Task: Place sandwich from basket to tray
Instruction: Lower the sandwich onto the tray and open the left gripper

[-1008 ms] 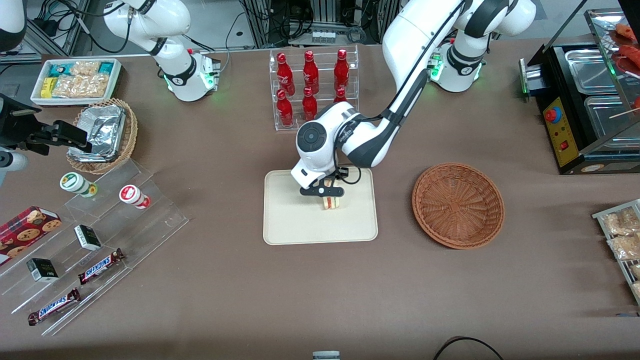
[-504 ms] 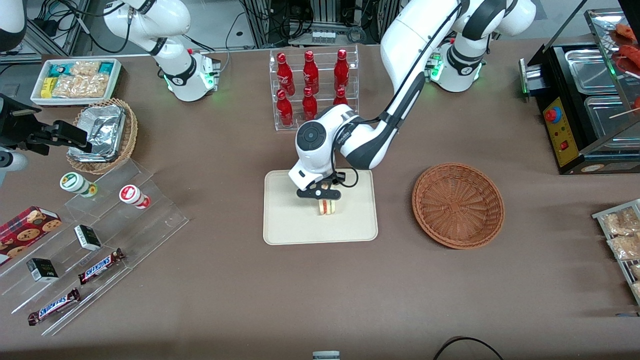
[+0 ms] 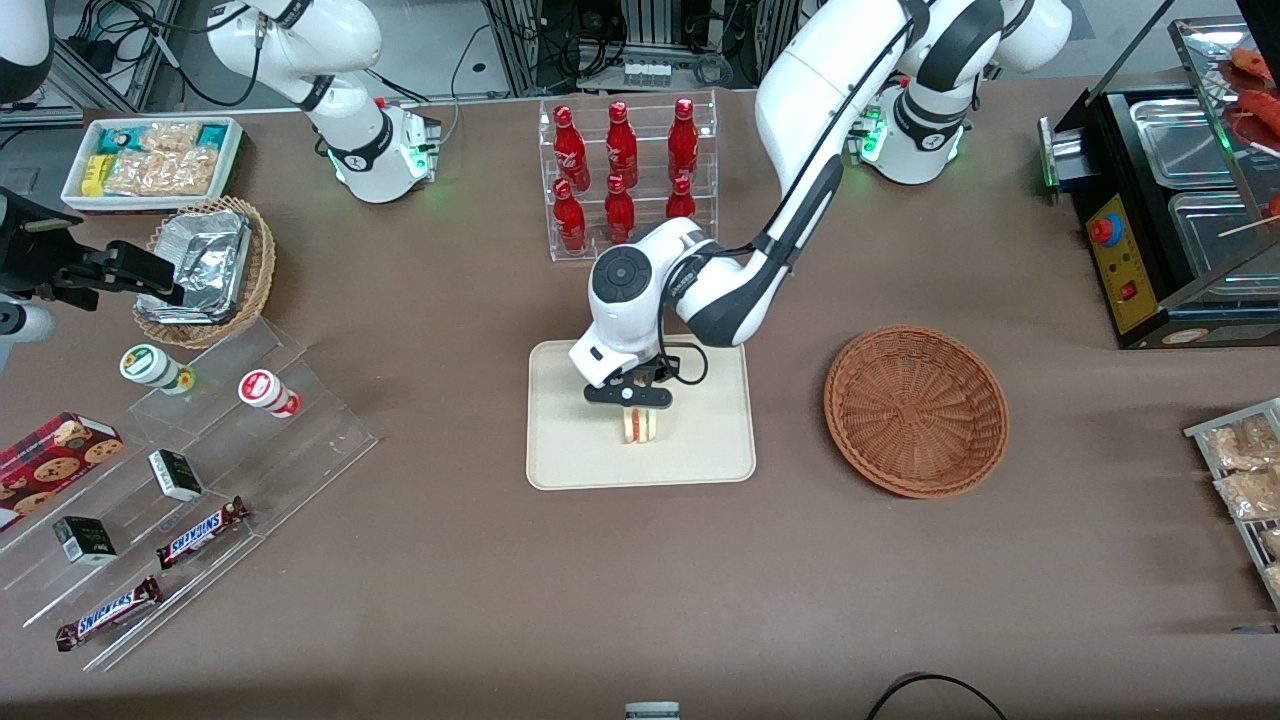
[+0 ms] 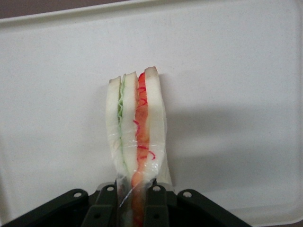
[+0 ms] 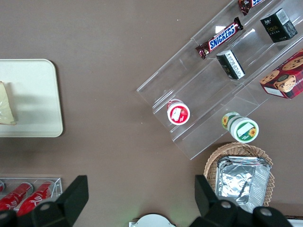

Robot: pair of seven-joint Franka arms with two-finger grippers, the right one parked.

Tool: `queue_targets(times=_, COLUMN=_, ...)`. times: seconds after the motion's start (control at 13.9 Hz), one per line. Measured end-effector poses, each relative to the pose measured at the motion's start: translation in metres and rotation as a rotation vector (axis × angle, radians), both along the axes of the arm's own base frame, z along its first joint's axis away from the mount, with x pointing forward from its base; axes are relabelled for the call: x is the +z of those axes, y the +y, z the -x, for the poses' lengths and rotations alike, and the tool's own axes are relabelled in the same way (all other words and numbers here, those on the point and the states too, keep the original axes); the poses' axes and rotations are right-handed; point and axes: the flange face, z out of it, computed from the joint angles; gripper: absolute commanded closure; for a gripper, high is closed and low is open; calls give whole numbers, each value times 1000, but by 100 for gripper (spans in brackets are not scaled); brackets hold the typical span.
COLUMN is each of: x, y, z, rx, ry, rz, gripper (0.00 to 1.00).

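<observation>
In the front view, the left arm's gripper [image 3: 636,408] hung over the middle of the tray [image 3: 570,460], its fingers pinched on the upper edge of the sandwich [image 3: 638,427]. The sandwich stood upright under it, above the tray's surface; whether its lower edge touched the tray could not be told from there. The basket [image 3: 916,410] sat beside the tray, toward the working arm's end of the table, and held nothing. A clear rack of red bottles [image 3: 620,175] stood farther from the camera than the tray.

In the left wrist view, the gripper [image 4: 135,201] was closed on the sandwich [image 4: 137,127], with the two dark fingers [image 4: 109,201] pressing its wrapped layers together at one end. The red, white and green filling ran lengthwise between the pale bread slices. The cream tray [image 4: 236,71] filled the background, and the sandwich cast a soft shadow on it.

In the right wrist view, a corner of the tray [image 5: 40,99] showed with one tan face of the sandwich [image 5: 5,111] at the picture's edge. A clear stepped display [image 5: 213,90] with snack bars and small jars lay well apart from the tray.
</observation>
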Motion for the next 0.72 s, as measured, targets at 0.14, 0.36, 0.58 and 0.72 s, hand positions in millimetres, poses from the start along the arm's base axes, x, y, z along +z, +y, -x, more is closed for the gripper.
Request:
queue_targets(times=0.14, x=-8, y=-3, z=3, rx=-2, ry=6, rz=-6, gripper=7)
queue_targets(times=0.36, x=-6, y=-5, z=2, rx=2, ry=2, rz=-1, gripper=0)
queue_targets(times=0.58, x=5, y=-7, z=-4, rx=13, ry=-16, rz=15, gripper=0)
queue_targets(times=0.72, x=28, y=-7, z=-12, rx=33, ry=-44, rz=39, gripper=0)
